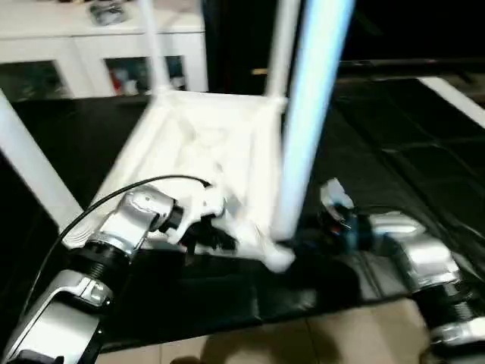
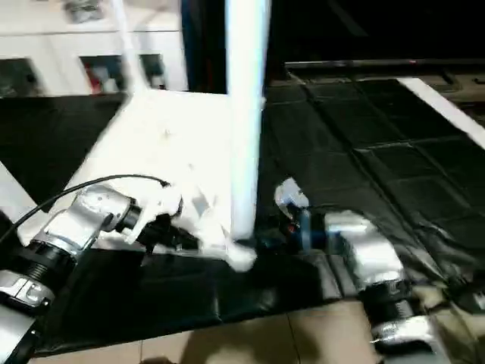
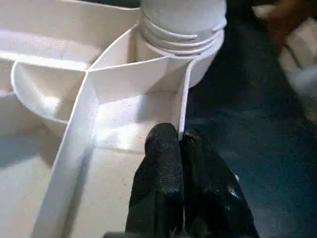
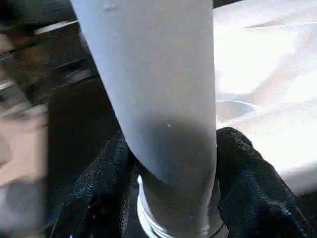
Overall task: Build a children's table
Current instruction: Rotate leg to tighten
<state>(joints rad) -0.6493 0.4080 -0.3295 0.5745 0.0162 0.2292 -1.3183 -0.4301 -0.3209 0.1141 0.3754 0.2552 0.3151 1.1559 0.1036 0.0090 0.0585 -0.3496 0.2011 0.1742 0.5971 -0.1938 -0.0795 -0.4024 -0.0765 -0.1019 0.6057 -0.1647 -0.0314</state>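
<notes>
While the upside-down top (image 1: 204,144) lies on the dark surface (image 1: 394,159), the leg (image 1: 307,121) stands straight up in its near corner socket (image 3: 198,64). The right jaws (image 4: 173,178) sit on either side of the leg's base, nearly closed. The left jaws (image 3: 179,148) are pinched shut on a rib (image 3: 184,99) just beside that socket.

Looks like a home room to me: white cabinet (image 1: 98,45) with glass doors, black mat (image 1: 394,152), tiled floor (image 1: 303,345).
</notes>
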